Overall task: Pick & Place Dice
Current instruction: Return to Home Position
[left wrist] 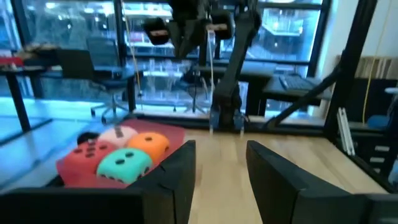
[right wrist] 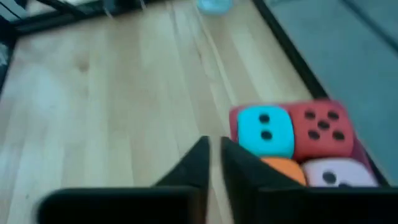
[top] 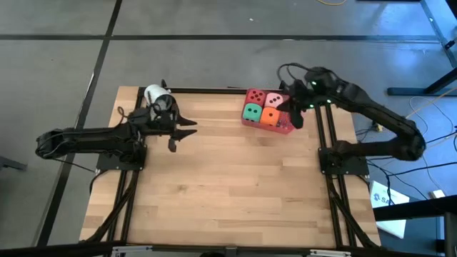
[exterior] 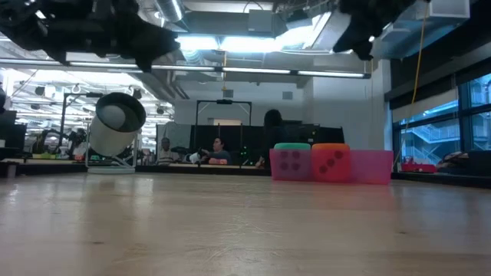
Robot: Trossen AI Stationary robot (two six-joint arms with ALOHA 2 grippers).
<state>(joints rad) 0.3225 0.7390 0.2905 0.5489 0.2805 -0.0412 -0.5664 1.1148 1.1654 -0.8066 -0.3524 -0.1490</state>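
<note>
We see all 4 small soft cubes w/ dark pips packed 2x2 in the flat red tray (top: 284, 129), nr the far right corner of the light wooden table (top: 214, 185). The red die (top: 255, 96) sits beside the pink die (top: 275, 101), and the green die (top: 251, 112) beside the orange die (top: 270, 117). Green is against red, orange against pink, all touching.

The right gripper (top: 296, 121) hangs over the tray's right side, just beside the orange die in the high view. The low view puts it well above the dice. Its fingers are nearly together w/ only a thin slit btwn them, and we see nothing held.

The left gripper (top: 191, 128) is over the table's left half, raised off the wood and pointing twd the tray. Its fingers are spread apart and empty. The white cylinder (top: 153, 93) sits nr the far left corner, close by the left arm's wrist and well apart from the tray.
</note>
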